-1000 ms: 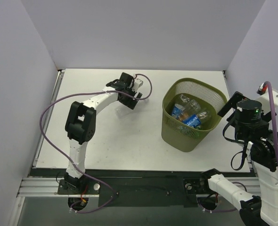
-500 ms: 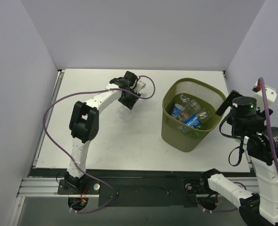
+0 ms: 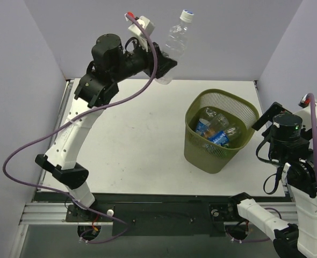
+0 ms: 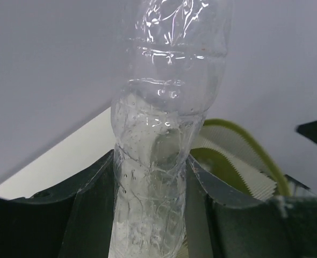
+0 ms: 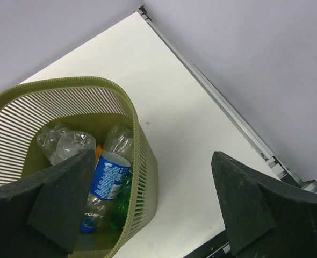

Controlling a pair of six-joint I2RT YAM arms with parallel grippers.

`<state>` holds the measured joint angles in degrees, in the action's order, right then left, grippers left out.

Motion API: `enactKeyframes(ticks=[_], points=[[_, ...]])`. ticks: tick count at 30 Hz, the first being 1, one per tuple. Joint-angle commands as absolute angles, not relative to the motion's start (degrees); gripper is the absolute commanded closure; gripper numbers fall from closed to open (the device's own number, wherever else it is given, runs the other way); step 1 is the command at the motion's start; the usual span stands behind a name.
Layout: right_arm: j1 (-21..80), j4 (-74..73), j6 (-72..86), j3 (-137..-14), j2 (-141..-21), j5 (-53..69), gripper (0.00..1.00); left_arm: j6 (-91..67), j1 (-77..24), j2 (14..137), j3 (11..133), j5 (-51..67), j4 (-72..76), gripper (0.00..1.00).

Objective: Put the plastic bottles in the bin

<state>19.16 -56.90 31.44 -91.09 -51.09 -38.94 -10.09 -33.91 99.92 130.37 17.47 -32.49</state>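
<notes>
Clamping a clear bottle (image 3: 175,40) by its base, left gripper (image 4: 150,188) hangs high and short of the olive mesh bin (image 3: 223,92); releasing here would likely drop it onto the worktop (image 3: 137,140); right gripper (image 5: 154,161) gapes wide, empty.

Illumination is bright, even and diffuse in all three views. The white table top (image 3: 137,156) carries only faint, soft-edged shadows, darkest just beside the base of the olive-green mesh plastic bin (image 3: 201,150). In the left wrist view, the clear crumpled plastic bottle (image 4: 169,107) shows small specular highlights. The black fingers (image 4: 94,193) of the left gripper (image 4: 153,161) are underexposed and out of focus. In the right wrist view, the right gripper (image 5: 154,156) fingers (image 5: 244,215) render dark and soft, while the bin interior is sharp.
</notes>
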Motion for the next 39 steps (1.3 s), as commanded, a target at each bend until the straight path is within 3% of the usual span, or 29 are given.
enactKeyframes(ticks=[1, 6, 13, 14, 15, 16, 17, 18, 19, 20, 23, 24, 28, 30, 33, 39], points=[[18.98, -56.52, 30.15, -91.76, -50.36, -42.19, 0.16, -18.18, -39.19, 103.44, 127.89, 30.83, -20.08, 1.0], [18.9, -55.99, 30.59, -91.5, -50.27, -40.78, 0.16, -24.07, -42.27, 107.4, 127.18, 37.87, -15.38, 1.0], [18.98, -54.93, 30.41, -90.27, -50.01, -38.06, 0.16, -24.61, -46.05, 107.05, 117.26, 36.74, -9.15, 1.0], [18.9, -54.76, 30.58, -90.18, -50.1, -37.53, 0.16, -24.52, -46.58, 107.75, 116.64, 36.83, -9.58, 0.88], [18.9, -54.67, 30.67, -90.0, -50.18, -37.44, 0.16, -23.56, -46.84, 108.1, 116.8, 36.91, -10.36, 0.67], [18.9, -54.49, 30.67, -90.0, -50.19, -37.09, 0.16, -22.86, -47.11, 109.15, 118.37, 36.57, -14.46, 0.59], [18.9, -54.49, 30.76, -89.83, -50.1, -37.09, 0.16, -21.63, -47.11, 109.51, 119.52, 36.21, -16.15, 0.44], [18.9, -54.49, 30.76, -89.74, -49.92, -37.18, 0.16, -21.36, -47.11, 109.77, 120.75, 36.04, -18.78, 0.38], [18.9, -54.41, 30.85, -89.39, -49.83, -37.35, 0.16, -20.84, -47.2, 109.6, 121.2, 35.95, -19.68, 0.19], [18.9, -54.49, 30.94, -89.21, -49.75, -37.53, 0.16, -20.31, -47.2, 108.82, 121.55, 35.69, -20.73, 0.13], [18.9, -54.76, 31.73, -89.03, -49.75, -38.32, 0.14, -18.81, -47.2, 105.83, 121.64, 34.28, -21.88, 0.11], [18.9, -55.02, 31.9, -88.95, -49.92, -38.49, 0.0, -18.37, -47.2, 103.99, 121.55, 33.84, -22.41, 0.11], [18.98, -56.86, 32.95, -89.82, -50.45, -40.16, 0.0, -15.91, -46.23, 97.67, 120.77, 29.98, -25.91, 0.09], [18.9, -57.82, 33.74, -90.0, -50.54, -42.01, 0.0, -13.28, -46.06, 93.8, 118.84, 20.69, -30.03, 0.08], [18.9, -57.92, 33.84, -89.3, -50.01, -43.59, 0.0, -11.25, -44.57, 87.29, 107.98, 6.01, -31.82, 0.07], [18.9, -57.83, 34.98, -86.4, -48.43, -46.14, 0.0, -17.56, -30.52, 65.79, 81.45, 4.41, -25.94, 0.05]])
